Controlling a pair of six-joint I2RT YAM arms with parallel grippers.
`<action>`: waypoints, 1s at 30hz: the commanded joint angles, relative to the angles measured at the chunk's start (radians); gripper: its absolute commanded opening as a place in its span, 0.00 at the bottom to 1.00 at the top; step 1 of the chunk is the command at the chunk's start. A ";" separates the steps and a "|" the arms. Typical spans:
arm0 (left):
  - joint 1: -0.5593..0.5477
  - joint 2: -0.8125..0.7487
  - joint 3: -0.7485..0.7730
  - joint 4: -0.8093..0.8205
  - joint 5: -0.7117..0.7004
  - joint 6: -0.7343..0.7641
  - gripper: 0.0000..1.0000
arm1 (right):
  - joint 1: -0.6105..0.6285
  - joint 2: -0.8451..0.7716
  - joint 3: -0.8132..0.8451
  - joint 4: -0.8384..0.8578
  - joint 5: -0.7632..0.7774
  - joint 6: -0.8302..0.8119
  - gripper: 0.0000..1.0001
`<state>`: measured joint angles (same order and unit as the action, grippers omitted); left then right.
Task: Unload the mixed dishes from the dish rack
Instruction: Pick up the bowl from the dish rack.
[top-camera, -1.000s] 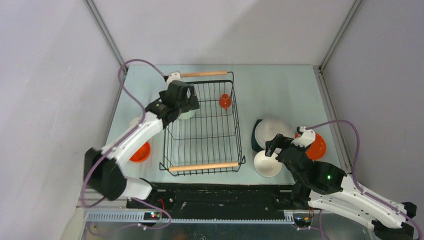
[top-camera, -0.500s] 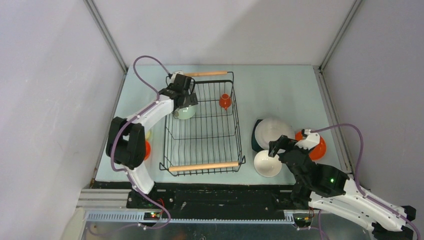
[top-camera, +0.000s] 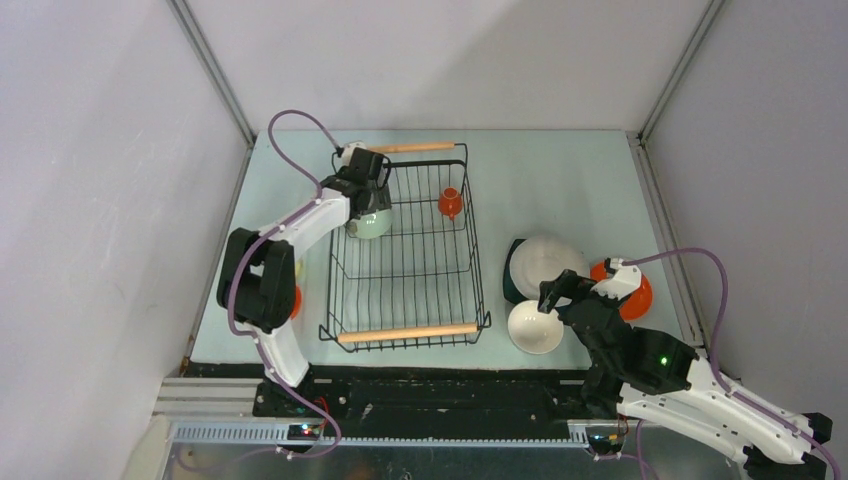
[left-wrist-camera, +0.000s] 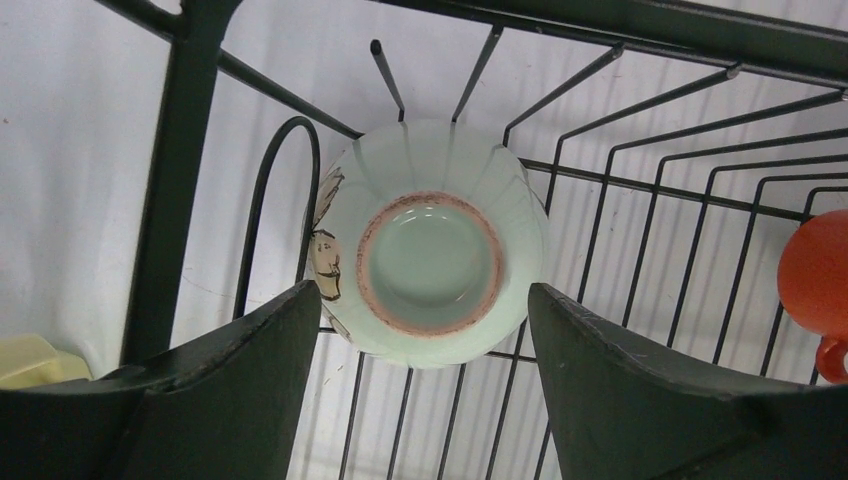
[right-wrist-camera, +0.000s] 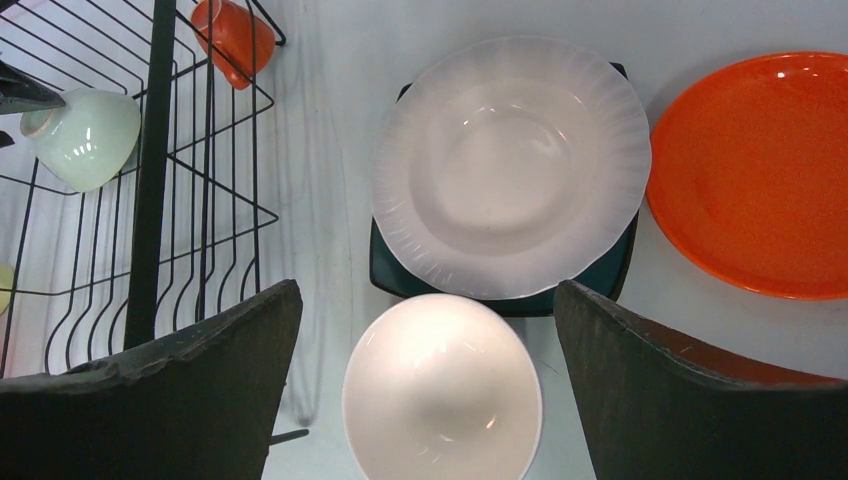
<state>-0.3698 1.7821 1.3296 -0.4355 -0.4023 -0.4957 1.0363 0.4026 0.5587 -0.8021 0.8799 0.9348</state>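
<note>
Since a second ago the left arm has brought its elbow down and forward and lowered the left gripper (left-wrist-camera: 424, 300) at the 11 o'clock corner of the dish rack (top-camera: 405, 333). The right arm has barely shifted.

The left jaws are apart and straddle the pale green bowl (left-wrist-camera: 430, 250), one finger at its 9 o'clock side and the other at its 3 o'clock side. No contact can be made out on either side. The bowl is tipped with its foot ring facing the wrist camera, and it leans among the wire tines (left-wrist-camera: 385, 75) at its 12 o'clock.

The main risk looks like the grip itself. The bowl wall is glossy and curved, so if the fingers close on the swell rather than across the widest part, it may squirt out and clatter into the wires. The left finger also sits just beside a wire loop (left-wrist-camera: 285, 180) and the corner post (left-wrist-camera: 175, 170). If it closes or lifts off-line it could hook them and drag the whole rack. A straight lift might also catch the rim on the tines.

The orange cup (left-wrist-camera: 815, 270), at 3 o'clock in the wrist view, is far enough off to be safe. A pale yellow mug (left-wrist-camera: 30, 360) shows at 8 o'clock outside the wires.

The right gripper (right-wrist-camera: 428, 300) hangs with its jaws wide apart and holding nothing, above the white bowl (right-wrist-camera: 442, 385) on the table (top-camera: 560, 185). At that bowl's 12 o'clock a fluted white dish (right-wrist-camera: 510, 165) rests on the dark teal plate (right-wrist-camera: 395, 272), with the orange plate (right-wrist-camera: 760, 170) at 2 o'clock.
</note>
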 joint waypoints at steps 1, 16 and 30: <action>0.010 0.031 0.040 0.018 -0.024 0.013 0.80 | -0.005 -0.004 -0.002 0.009 0.036 0.009 0.99; 0.020 0.060 0.032 0.031 0.009 0.002 0.58 | -0.009 0.002 -0.006 0.013 0.037 0.009 0.99; 0.020 0.020 0.025 0.025 0.004 0.011 0.15 | -0.015 -0.010 -0.006 0.011 0.034 0.012 0.99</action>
<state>-0.3630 1.8271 1.3502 -0.4133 -0.3958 -0.4915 1.0252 0.4023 0.5522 -0.8017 0.8795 0.9340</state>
